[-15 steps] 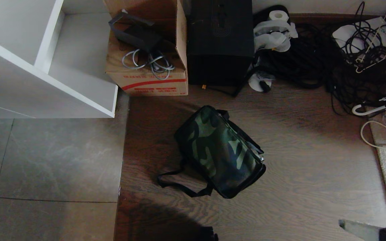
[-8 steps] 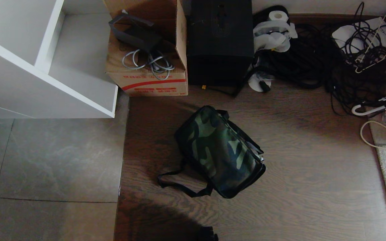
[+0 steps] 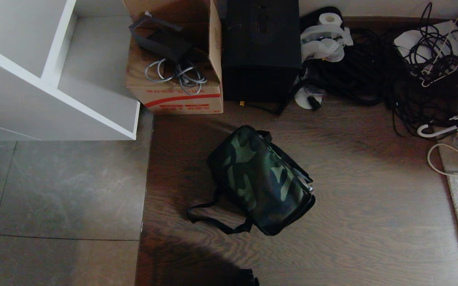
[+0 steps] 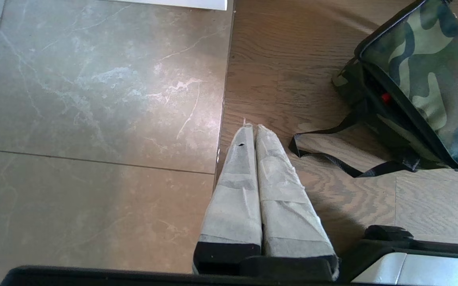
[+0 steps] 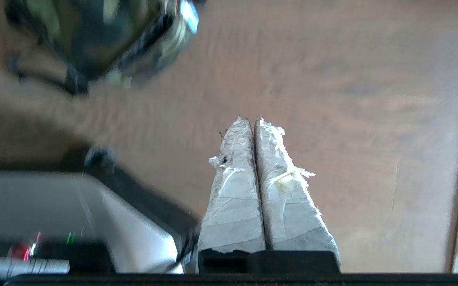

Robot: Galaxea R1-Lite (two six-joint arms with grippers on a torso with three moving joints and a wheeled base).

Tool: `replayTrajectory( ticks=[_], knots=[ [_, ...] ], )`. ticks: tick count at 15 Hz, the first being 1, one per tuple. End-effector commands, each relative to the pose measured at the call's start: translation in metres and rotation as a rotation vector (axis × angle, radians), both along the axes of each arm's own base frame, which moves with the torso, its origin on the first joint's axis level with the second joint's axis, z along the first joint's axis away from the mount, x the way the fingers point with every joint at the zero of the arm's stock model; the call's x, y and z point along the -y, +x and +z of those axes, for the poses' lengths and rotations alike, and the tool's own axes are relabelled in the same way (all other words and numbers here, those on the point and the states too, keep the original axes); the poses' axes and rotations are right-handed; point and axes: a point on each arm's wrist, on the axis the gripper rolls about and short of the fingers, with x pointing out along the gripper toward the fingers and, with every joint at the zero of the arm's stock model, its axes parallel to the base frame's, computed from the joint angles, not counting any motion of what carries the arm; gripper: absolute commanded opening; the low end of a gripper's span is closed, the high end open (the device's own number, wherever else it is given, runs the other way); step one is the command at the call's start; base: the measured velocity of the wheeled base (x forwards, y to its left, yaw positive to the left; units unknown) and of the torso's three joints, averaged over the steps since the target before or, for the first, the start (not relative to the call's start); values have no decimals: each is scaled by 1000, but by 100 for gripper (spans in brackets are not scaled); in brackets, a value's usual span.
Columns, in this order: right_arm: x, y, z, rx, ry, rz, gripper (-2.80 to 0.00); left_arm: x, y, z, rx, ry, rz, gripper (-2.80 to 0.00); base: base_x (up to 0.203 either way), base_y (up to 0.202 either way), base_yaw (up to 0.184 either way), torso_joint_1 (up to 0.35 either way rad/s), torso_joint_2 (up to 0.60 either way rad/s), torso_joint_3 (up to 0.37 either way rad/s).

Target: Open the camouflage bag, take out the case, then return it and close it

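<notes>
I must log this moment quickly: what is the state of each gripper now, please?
Left gripper: closed, holding nothing, above the floor beside the camouflage bag.
Right gripper: closed, holding nothing, above bare wooden floor.

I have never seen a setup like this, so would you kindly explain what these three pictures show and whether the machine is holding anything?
This is a wheeled robot with two arms, each ending in a two-fingered tool. The wide picture comes from a camera on its head, looking down at the floor; neither arm shows there. On the wood floor lies a camouflage bag, shut, with its black strap trailing toward the tiles. Behind it stand a cardboard box of cables, a tall black box, and a heap of cables. A white shelf is at the left.

The other two pictures come from cameras on the wrists, looking along the fingers. The left tool and the right tool both have tape-wrapped fingers pressed together, holding nothing, above the floor near the bag.
</notes>
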Motion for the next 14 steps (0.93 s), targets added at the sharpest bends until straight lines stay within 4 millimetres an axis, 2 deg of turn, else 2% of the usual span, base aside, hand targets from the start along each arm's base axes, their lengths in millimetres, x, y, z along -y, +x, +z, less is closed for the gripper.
replayTrajectory(
  ticks=[1,3,14],
  knots=[
    [0,-11,-3,127,2,-14,-280,0,1,-3,-10,-2,1,-280,0,0,0,0,0,0],
    [0,-16,-5,192,0,-12,-280,0,1,-3,-10,0,1,-280,0,0,0,0,0,0],
    [0,-16,-5,197,9,-19,-280,0,1,-3,-10,-2,1,-280,0,0,0,0,0,0]
  ],
)
